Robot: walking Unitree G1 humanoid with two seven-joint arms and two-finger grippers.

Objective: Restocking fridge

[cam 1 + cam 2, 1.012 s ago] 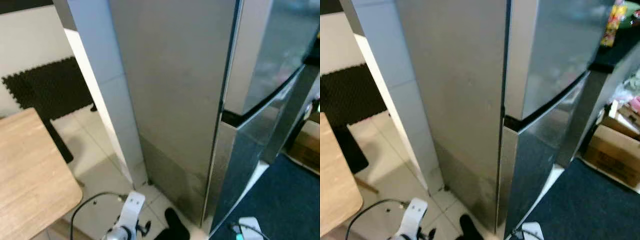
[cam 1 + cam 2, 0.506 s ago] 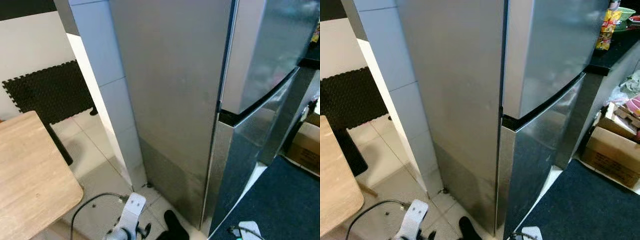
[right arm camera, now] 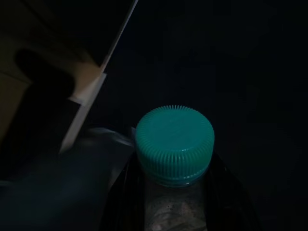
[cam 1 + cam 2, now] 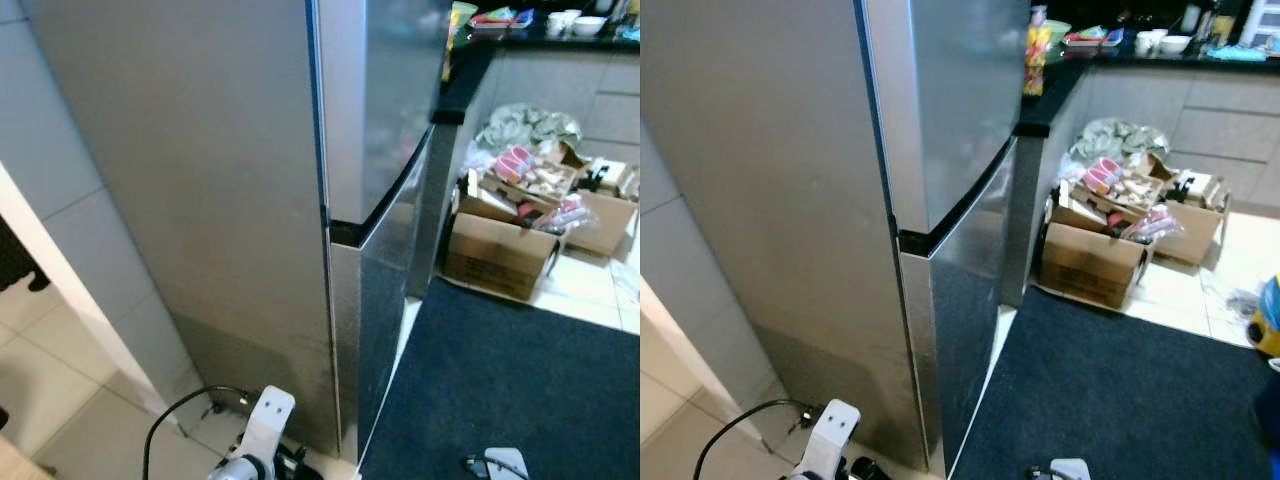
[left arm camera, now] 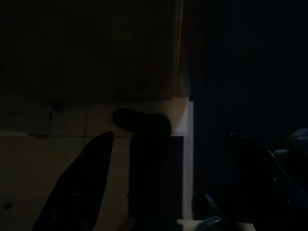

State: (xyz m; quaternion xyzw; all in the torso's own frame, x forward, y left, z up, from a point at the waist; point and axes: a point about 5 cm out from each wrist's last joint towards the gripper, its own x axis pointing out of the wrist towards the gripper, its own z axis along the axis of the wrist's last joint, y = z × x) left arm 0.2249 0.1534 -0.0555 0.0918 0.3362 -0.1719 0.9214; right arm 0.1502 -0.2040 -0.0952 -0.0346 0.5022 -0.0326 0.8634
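straight ahead: fridge (image 4: 820, 200), a tall steel two-door unit seen from its corner, both doors closed, a dark seam between upper and lower door.
beside the fridge: black countertop (image 4: 1060, 75) on grey cabinets, carrying a yellow snack packet (image 4: 1037, 45), a green bowl (image 4: 1058, 30) and white cups (image 4: 1145, 40).
floor: dark blue carpet (image 4: 1120, 400) in front of the fridge doors; pale tiles further back and on the robot's left.
near the counter base: open cardboard boxes (image 4: 1095, 260) stuffed with packets, with a crumpled green cloth (image 4: 1115, 135) behind them.
far right edge: part of a yellow and blue object (image 4: 1268, 320), too cropped to identify.
right gripper: (image 3: 175, 207) closed around the neck of a clear bottle (image 3: 175, 214), black fingers either side just under its green ribbed cap (image 3: 174, 143); bottle held low over the carpet, apart from the fridge.
left gripper: (image 5: 115, 192) hanging low by the fridge's corner in deep shade; fingers (image 5: 79, 187) spread apart with nothing between them.
left arm: white wrist bracket (image 4: 262, 425) and black cable (image 4: 175, 420) at the bottom edge of the head view.
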